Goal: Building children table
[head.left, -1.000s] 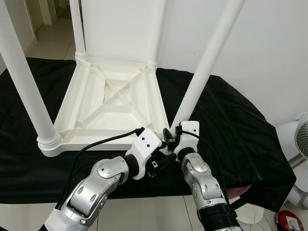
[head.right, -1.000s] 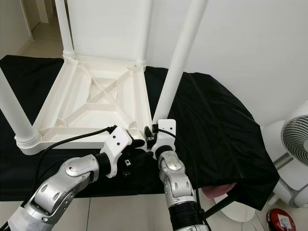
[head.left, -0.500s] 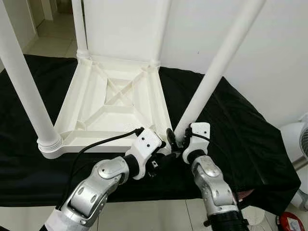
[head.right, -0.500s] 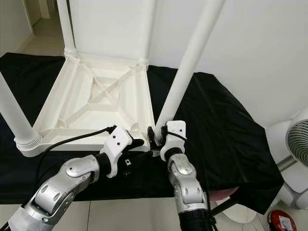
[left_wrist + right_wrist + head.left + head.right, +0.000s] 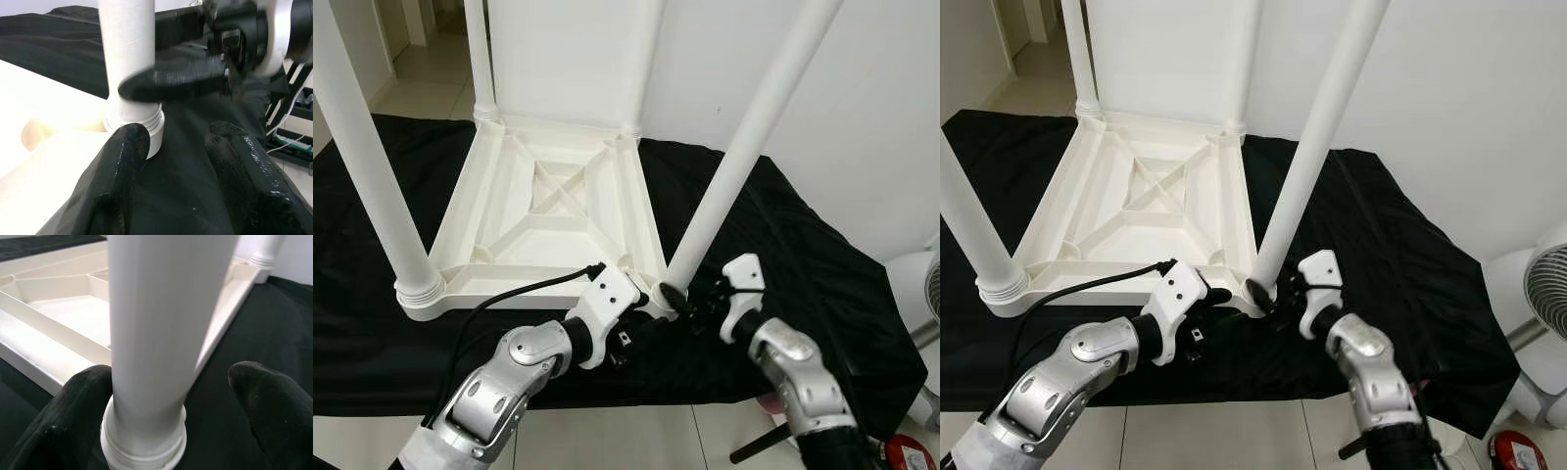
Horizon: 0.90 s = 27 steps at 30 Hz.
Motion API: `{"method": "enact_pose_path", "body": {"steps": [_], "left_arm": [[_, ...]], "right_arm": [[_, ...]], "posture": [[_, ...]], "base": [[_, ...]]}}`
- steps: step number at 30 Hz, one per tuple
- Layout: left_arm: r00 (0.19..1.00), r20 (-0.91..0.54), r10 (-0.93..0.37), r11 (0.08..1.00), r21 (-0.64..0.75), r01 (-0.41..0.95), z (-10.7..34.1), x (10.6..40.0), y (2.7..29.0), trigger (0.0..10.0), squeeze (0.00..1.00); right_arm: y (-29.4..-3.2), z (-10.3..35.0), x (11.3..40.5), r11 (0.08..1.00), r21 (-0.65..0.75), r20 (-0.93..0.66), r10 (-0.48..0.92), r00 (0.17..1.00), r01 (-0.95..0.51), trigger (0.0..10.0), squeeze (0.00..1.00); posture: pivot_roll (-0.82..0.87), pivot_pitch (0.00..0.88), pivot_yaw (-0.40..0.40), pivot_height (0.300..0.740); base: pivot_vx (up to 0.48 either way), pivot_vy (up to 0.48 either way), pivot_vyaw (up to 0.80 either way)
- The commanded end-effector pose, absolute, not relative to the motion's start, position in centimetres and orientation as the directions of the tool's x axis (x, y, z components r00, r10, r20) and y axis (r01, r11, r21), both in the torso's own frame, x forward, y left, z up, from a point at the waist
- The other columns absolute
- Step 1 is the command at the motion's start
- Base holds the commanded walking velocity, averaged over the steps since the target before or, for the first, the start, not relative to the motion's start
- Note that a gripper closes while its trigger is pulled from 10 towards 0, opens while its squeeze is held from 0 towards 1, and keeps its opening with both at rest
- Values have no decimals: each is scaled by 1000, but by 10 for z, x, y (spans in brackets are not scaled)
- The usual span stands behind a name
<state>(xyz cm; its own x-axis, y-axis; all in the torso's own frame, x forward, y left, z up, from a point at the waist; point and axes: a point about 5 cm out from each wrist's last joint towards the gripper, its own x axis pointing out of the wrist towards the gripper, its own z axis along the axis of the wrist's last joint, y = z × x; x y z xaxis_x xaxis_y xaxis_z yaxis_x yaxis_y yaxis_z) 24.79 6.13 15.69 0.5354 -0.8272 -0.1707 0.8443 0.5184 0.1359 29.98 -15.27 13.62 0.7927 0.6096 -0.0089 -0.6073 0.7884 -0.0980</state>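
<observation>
You had the white table [image 5: 548, 211] lying upside down on the black cloth [image 5: 803, 264], its near edge close to the cloth's front edge, with the four legs pointing up. The near right leg [image 5: 744, 157] leaned to the right and sat in its corner socket. Your right gripper [image 5: 166, 421] was spread wide around the base of this leg; one finger [image 5: 73, 406] touched it, the other stood apart, so it was not clamped. Your left gripper [image 5: 171, 161] was open and held nothing, just beside the same corner. On the right, the cloth lay bare as far as the fan [image 5: 1552, 304].
</observation>
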Motion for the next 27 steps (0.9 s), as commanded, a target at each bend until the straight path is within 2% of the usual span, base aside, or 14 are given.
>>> {"method": "enact_pose_path", "body": {"steps": [1,9,11,19,20,22,23,27], "left_arm": [[500,-177,-848,480,145,865,157,248,59,10000,0],[511,-174,-842,488,158,858,159,250,62,10000,0],[520,-170,-837,497,160,853,160,251,62,10000,0],[516,-171,-839,494,157,855,161,249,62,10000,0],[516,-172,-839,493,157,855,161,249,62,10000,0],[515,-172,-839,493,158,856,161,249,62,10000,0],[516,-173,-839,493,158,855,161,249,62,10000,0],[518,-173,-838,495,157,854,160,248,62,10000,0]], "right_arm": [[-157,134,302,779,-98,-22,621,783,-620,10000,0],[-149,130,314,749,-109,-49,653,756,-654,10000,0],[-139,124,318,728,-77,-56,679,732,-681,10000,0],[-125,115,321,709,-41,-59,702,710,-704,10000,0],[-123,112,321,707,-27,-58,705,707,-707,3059,0],[-121,110,322,703,-18,-55,709,703,-710,3059,0],[-120,109,321,703,-16,-53,710,702,-711,0,0],[-119,107,320,707,-14,-49,705,707,-707,0,0]], "posture": [[23,0,-131,740],[33,0,-132,740],[34,0,-125,740],[35,0,-120,740],[37,0,-120,740],[40,0,-122,740],[42,0,-124,740],[44,0,-127,740]], "base": [[0,0,0],[0,0,0],[0,0,0],[0,0,0],[0,0,0],[0,0,0],[0,0,0],[0,0,0]]}}
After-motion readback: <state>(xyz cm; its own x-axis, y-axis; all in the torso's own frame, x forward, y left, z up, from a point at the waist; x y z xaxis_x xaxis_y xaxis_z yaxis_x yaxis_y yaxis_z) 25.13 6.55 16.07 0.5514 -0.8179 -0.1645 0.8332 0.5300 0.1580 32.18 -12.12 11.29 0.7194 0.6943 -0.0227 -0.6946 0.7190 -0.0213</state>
